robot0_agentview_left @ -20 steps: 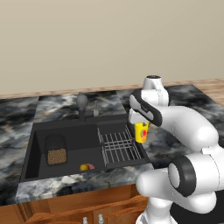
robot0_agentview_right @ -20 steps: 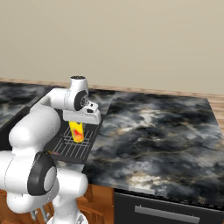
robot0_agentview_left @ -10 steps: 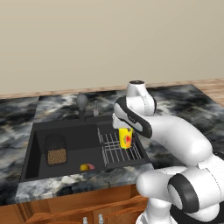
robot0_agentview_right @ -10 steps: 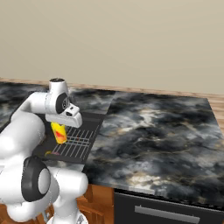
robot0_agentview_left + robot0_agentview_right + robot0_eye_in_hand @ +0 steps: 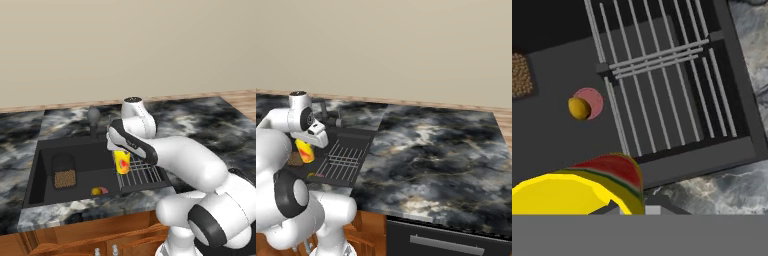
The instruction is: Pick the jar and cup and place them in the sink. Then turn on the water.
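Observation:
My gripper [image 5: 122, 153] is shut on the yellow cup [image 5: 121, 163], which hangs upright above the black sink [image 5: 45, 150], over the left edge of its grey wire rack [image 5: 143, 173]. From the right, the cup [image 5: 304, 150] shows just under the hand. In the hand view the cup's yellow rim with its red mark [image 5: 587, 189] lies at the bottom, and the rack [image 5: 662, 85] and the basin floor are below it. The brown speckled jar [image 5: 64, 176] stands on the sink floor at the left, apart from the gripper; its corner [image 5: 519, 75] shows in the hand view.
A tiny yellow-and-pink blob [image 5: 98, 190] lies on the sink floor near the front wall, also seen from the hand [image 5: 583, 106]. A dark faucet [image 5: 93, 120] rises behind the basin. Dark marbled counter [image 5: 431, 150] stretches to the right of the sink.
The arm has swung left with the cup, from the rack's right side across to the rack's left edge. The jar and the blob stayed put.

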Available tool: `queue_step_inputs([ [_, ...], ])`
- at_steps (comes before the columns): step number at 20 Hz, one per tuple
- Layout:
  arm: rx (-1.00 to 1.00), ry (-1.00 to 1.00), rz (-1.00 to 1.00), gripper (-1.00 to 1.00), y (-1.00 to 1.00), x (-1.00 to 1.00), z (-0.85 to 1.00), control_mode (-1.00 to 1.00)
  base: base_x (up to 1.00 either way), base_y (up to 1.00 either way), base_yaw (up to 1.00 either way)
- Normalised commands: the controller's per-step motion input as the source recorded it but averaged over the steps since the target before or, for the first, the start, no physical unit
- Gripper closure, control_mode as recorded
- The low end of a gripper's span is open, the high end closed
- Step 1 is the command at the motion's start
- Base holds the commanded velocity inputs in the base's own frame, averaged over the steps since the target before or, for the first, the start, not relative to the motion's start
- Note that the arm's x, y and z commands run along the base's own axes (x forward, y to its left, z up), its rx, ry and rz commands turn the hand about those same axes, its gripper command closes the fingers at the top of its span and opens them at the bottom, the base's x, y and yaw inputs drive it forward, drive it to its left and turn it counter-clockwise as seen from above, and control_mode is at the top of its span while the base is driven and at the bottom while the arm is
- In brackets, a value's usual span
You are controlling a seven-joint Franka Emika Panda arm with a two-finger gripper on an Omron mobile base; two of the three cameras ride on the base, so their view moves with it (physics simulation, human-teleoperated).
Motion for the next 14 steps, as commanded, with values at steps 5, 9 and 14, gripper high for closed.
queue_step_inputs([
  [5,0.00,0.00,-0.14,1.00,0.77,0.00,0.00,-1.00,0.00,0.00,0.00],
  [9,0.00,0.00,-0.12,1.00,0.69,0.00,-0.01,-1.00,0.00,0.00,0.00],
  [14,0.00,0.00,-0.02,1.00,0.58,0.00,-0.07,-1.00,0.00,0.00,0.00],
])
